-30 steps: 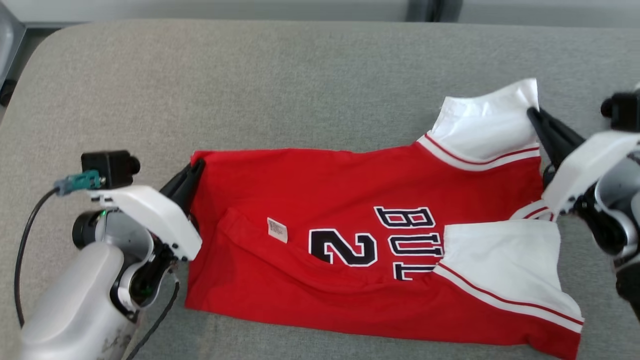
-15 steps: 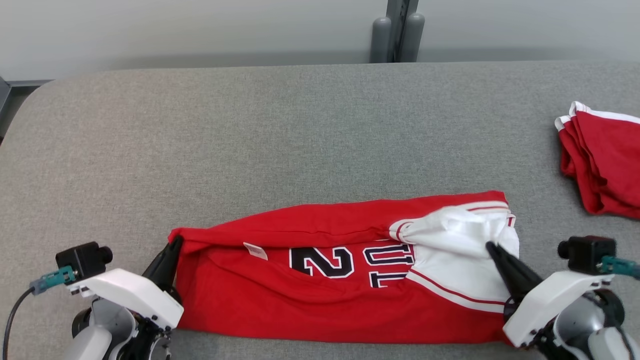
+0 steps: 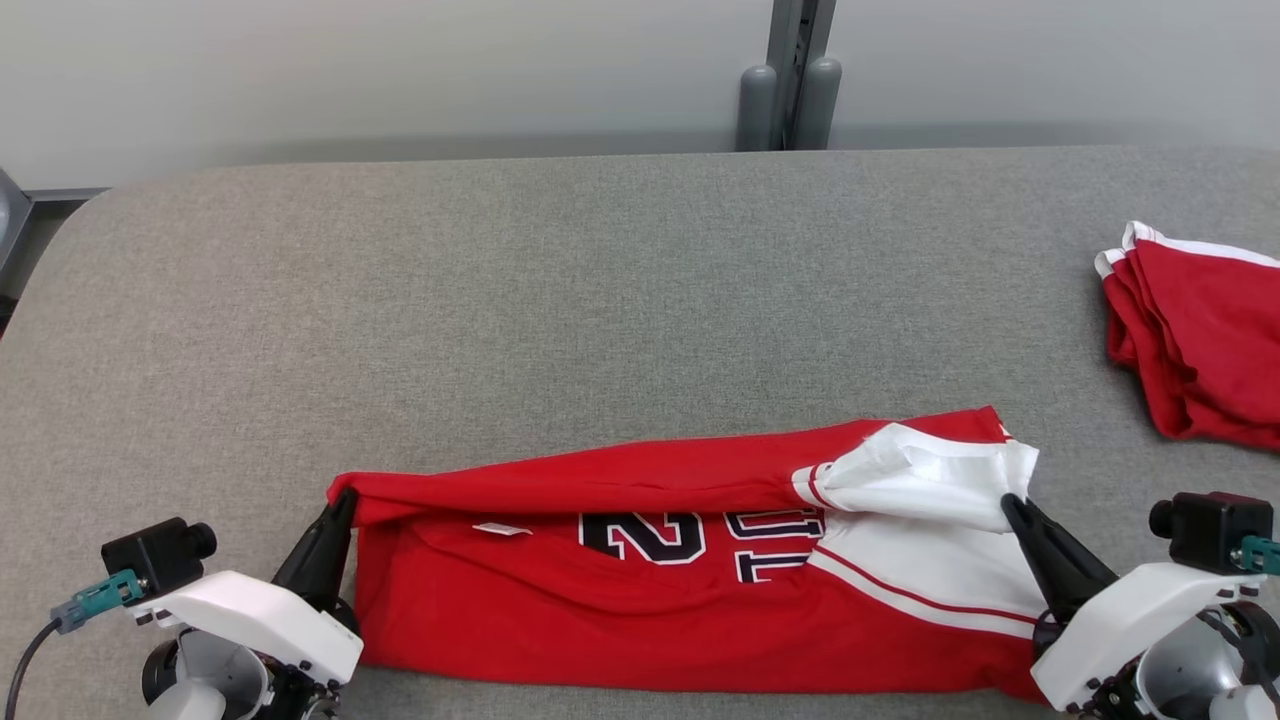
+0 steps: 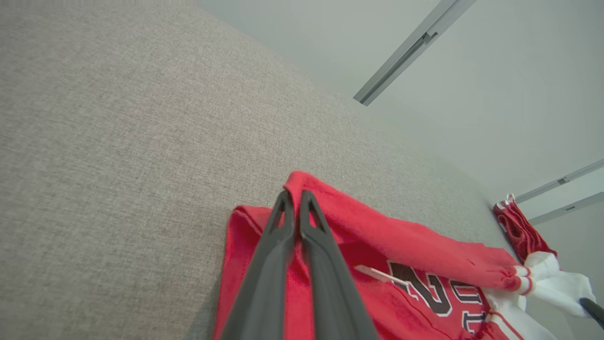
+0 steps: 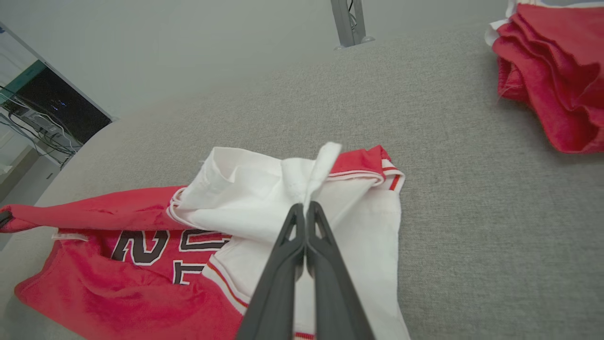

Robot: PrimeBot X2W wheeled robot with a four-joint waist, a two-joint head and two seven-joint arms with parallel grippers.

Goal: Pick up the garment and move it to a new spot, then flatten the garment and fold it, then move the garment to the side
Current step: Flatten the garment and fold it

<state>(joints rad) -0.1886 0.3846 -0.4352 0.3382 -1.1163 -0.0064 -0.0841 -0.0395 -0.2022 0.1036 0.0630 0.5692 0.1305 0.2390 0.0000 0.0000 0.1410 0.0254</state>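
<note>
While left claw (image 3: 342, 499) and right claw (image 3: 1010, 503) clench garment (image 3: 600, 620), grey surface (image 3: 500, 300), pale wall (image 3: 400, 70)

Open cushion (image 3: 600, 300) behind jersey (image 3: 600, 610); red pile (image 3: 1200, 350) obstructs far right.

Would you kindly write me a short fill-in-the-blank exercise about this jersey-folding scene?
1. The left gripper is shut on a ____ edge of the jersey.
2. The right gripper is shut on the jersey's ____ sleeve.
3. The large digit printed on the jersey is ____.
4. In the head view, the pile of red cloth lies at the table's ____ end.
Missing words: red; white; 2; right.
</note>
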